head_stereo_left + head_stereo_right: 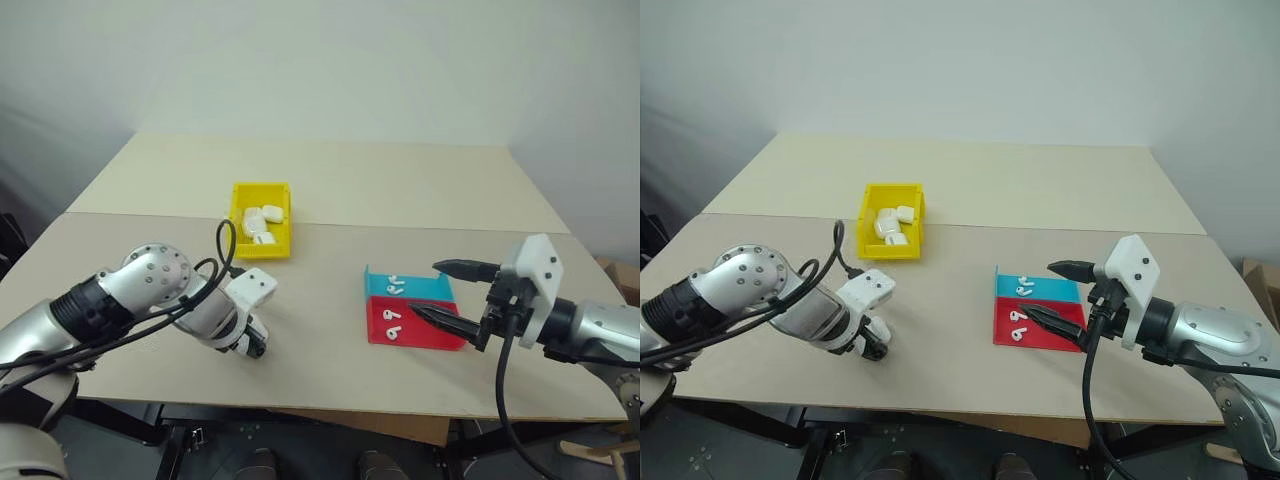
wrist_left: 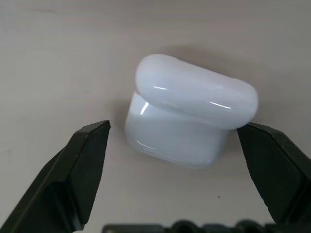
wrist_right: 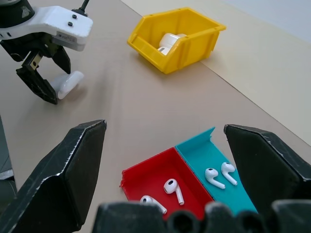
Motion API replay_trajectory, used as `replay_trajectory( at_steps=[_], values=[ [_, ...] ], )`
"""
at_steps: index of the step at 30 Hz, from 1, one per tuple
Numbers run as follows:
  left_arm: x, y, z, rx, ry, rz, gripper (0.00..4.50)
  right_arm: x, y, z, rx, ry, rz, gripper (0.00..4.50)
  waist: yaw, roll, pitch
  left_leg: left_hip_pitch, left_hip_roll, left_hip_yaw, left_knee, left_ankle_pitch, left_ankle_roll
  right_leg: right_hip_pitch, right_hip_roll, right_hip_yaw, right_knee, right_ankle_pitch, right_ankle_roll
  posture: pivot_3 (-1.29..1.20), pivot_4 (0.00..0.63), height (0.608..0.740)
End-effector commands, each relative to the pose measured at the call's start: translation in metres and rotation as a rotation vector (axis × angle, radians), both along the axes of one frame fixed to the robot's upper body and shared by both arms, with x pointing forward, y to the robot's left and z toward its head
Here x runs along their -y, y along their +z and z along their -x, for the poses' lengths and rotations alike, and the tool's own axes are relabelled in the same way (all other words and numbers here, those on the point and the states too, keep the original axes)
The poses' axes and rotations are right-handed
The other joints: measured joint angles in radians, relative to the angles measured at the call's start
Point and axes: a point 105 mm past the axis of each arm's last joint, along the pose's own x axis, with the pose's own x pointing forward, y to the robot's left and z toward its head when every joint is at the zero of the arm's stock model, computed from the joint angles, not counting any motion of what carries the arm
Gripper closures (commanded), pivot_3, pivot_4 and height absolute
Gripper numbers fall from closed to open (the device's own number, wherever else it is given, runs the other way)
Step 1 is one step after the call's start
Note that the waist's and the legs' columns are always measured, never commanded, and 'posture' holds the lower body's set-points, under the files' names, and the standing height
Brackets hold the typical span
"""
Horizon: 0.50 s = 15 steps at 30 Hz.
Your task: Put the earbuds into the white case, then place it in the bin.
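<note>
A: Near the table's front edge, at 7 o'clock from the small bright yellow plastic bin (image 1: 261,230), the left gripper (image 3: 43,76) points down w/ jaws wide, straddling the small glossy white rounded case (image 2: 187,116). Not gripped yet; lid looks shut or nearly so.

B: Right gripper (image 1: 437,293)?

A: Spread wide too, empty, roughly level beside the flat red tray (image 3: 160,182) and teal tray (image 3: 204,155). Tiny white stemmed earbuds (image 3: 171,186) lie two per tray, approx 4 o'clock from the bin, well apart from the case.

B: Risks?

A: Case is slick and rounded; an off-centre squeeze prob squirts it out or skids it. Bin already holds similar white cases (image 1: 262,222), so mix-up possible. Buds tiny, black fingers fat: easy to flick them off the trays.
</note>
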Motion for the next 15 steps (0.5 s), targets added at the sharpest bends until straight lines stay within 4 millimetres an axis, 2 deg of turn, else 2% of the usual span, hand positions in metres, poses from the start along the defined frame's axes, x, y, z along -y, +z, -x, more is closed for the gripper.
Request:
replay_trajectory(
  at_steps=[1,15],
  values=[
    [0.001,0.006,0.003,0.006,-0.047,-0.017,0.0,-0.002,0.011,0.003,0.068,0.004,0.001,0.01,-0.001,0.0,0.0,0.0,0.0,0.0,0.0,0.0,0.0,0.0,0.0,0.0,0.0,0.0,0.0,0.0,0.15,0.74],
    [0.001,0.017,-0.005,0.124,-0.135,-0.059,0.0,-0.002,0.009,0.004,0.069,-0.002,-0.007,0.01,-0.003,0.0,0.0,0.0,0.0,0.0,0.0,0.0,0.0,0.0,0.0,0.0,0.0,0.0,0.0,0.0,0.15,0.74]
  ],
)
